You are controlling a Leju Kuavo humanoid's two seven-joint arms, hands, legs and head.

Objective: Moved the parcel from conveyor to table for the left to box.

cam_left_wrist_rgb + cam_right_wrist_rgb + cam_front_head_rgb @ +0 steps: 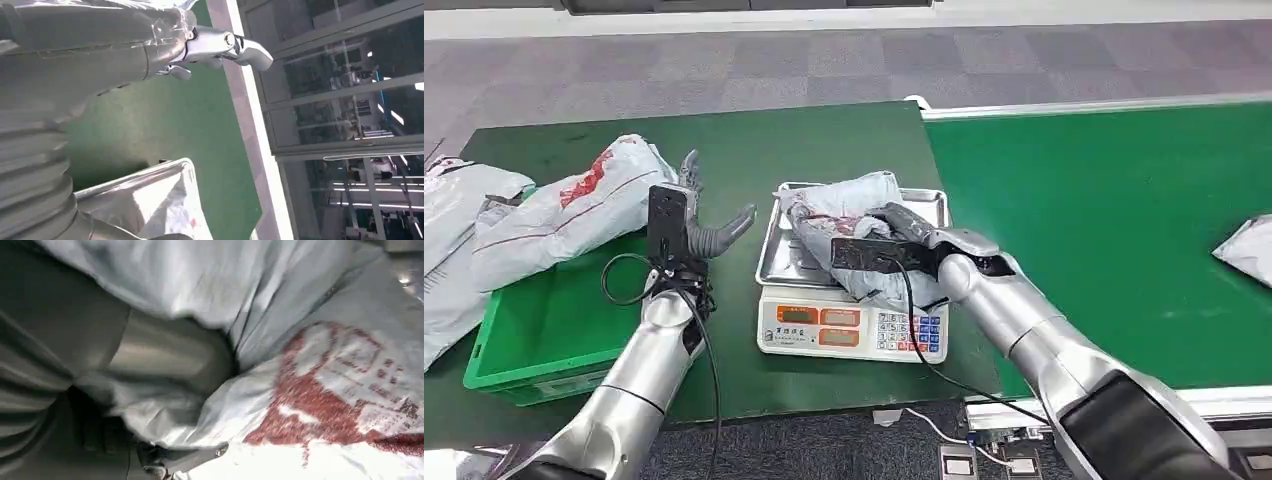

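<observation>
A crumpled grey parcel [844, 205] with red print lies in the metal tray [774, 262] of a white weighing scale [849, 325] on the green table. My right hand [902, 235] reaches over it from the right and is letting go of it. In the right wrist view the thumb [160, 355] presses into the folds of the parcel [330, 380]. My left hand [704, 228] hovers left of the scale, beside the far right corner of the green crate [544, 335], fingers spread and holding nothing. The left wrist view shows that hand [125, 50] spread out over green surface.
The green crate is mostly empty, with a parcel lying across its far edge, and more spill over its left side. The green conveyor [1104, 210] runs to the right of the table, with another parcel [1249, 250] at its right edge. Cables trail from both wrists.
</observation>
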